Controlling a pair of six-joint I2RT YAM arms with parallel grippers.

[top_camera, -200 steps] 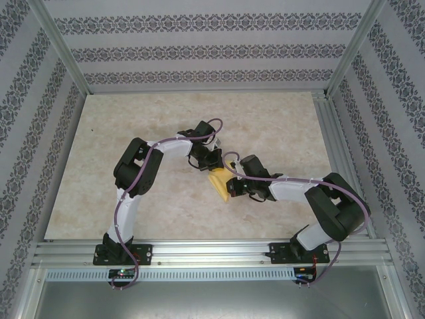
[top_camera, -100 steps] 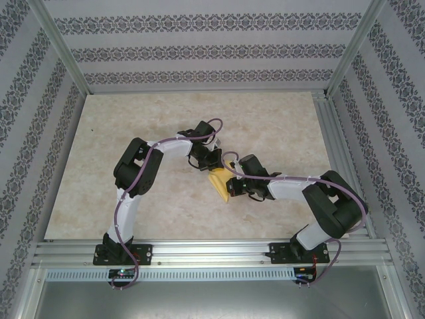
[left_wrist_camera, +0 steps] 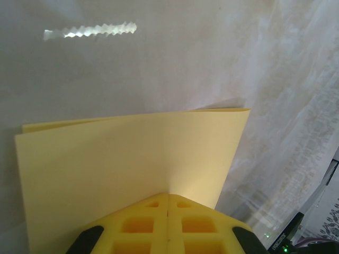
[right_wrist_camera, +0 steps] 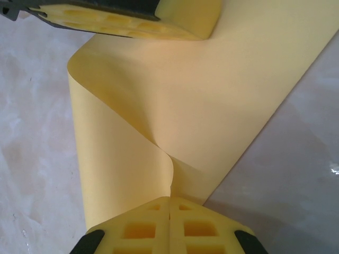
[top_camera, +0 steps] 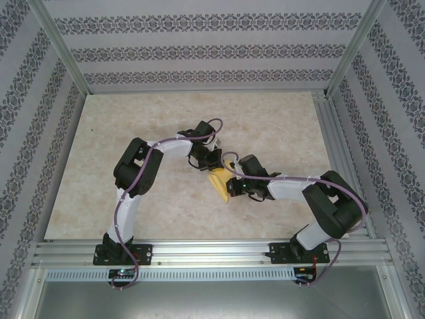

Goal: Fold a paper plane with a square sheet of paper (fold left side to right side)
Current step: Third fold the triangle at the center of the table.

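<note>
Left gripper (left_wrist_camera: 168, 197), jaws pressed together, pinches one edge of the square sheet of paper (left_wrist_camera: 132, 159) near the middle of the table (top_camera: 265, 126); right gripper (right_wrist_camera: 169, 200), likewise fully closed, nips the opposite edge; the yellow sheet spans the short gap between them, running straight ahead of each set of fingertips towards the other; seen from the left wrist, it lies directly in front of the jaws as a doubled-over panel, two layers showing at its left edge and a soft rounded bend along its right side; seen from the right wrist, it curves up and away from the pads towards the left gripper's fingers (right_wrist_camera: 132, 21) at the far end, with a small buckle rising just ahead of the right grip; from above, the arms hide much of the paper, so whether any of it rests on the table surface cannot be told for sure; thin, light and limp, the sheet looks likely to bend at the slightest push and to hold any stray crease it is given, and it would probably tear if the two grips pulled apart; matte and dry, it should not slip from closed pads; the sensible hold is at the very margin, leaving the middle free for the left-to-right fold to be flattened
</note>
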